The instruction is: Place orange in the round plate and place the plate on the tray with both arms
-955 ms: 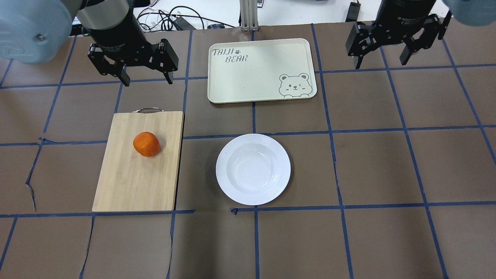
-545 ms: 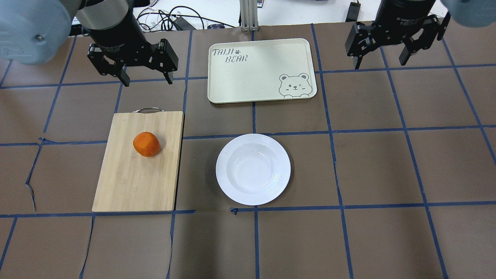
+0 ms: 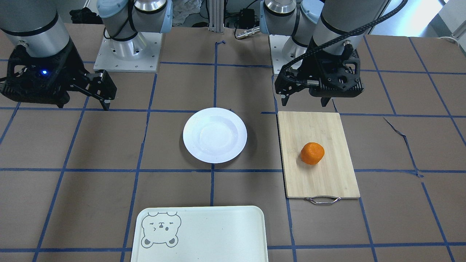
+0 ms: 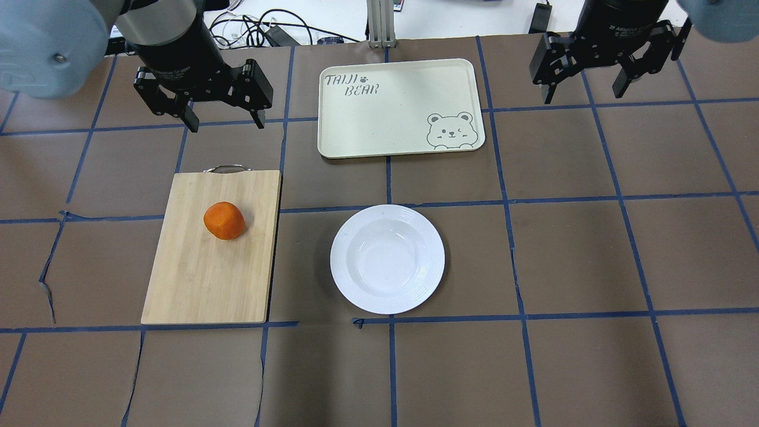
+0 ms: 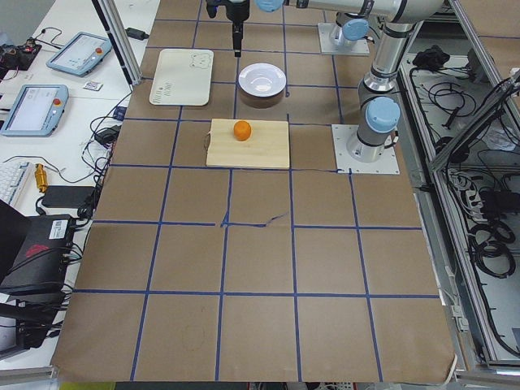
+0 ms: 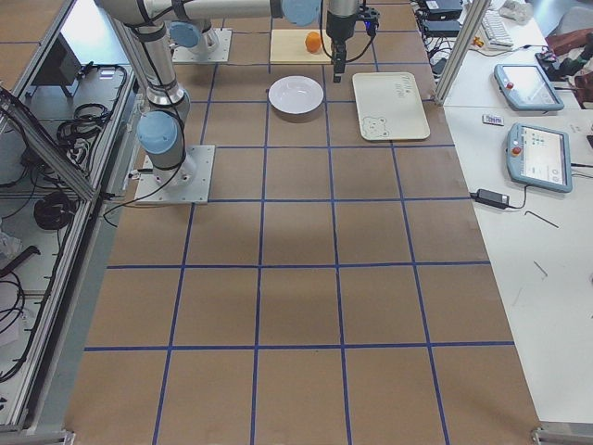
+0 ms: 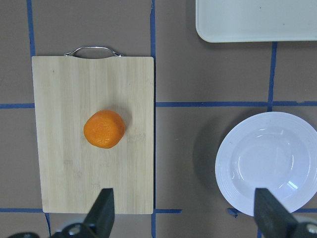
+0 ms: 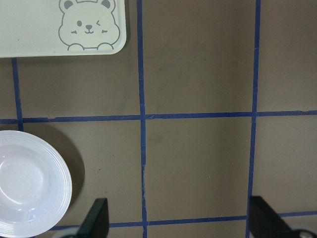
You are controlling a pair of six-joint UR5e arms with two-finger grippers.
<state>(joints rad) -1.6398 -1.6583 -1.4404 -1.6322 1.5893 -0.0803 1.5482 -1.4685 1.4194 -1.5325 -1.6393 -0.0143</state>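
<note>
The orange lies on a bamboo cutting board, left of the empty white round plate. Beyond the plate, at the far edge, sits the cream tray with its bear face. My left gripper hovers open above the table just past the board's metal handle. In the left wrist view the orange and the plate show below the open fingers. High at the far right, my right gripper is open and empty. Its wrist view shows the plate's edge and the tray corner.
Brown paper with a blue tape grid covers the table. Cables and a metal post lie beyond the far edge. The paper is torn near the left edge.
The right gripper has not moved. The left gripper, orange, plate and tray stay where they were.
</note>
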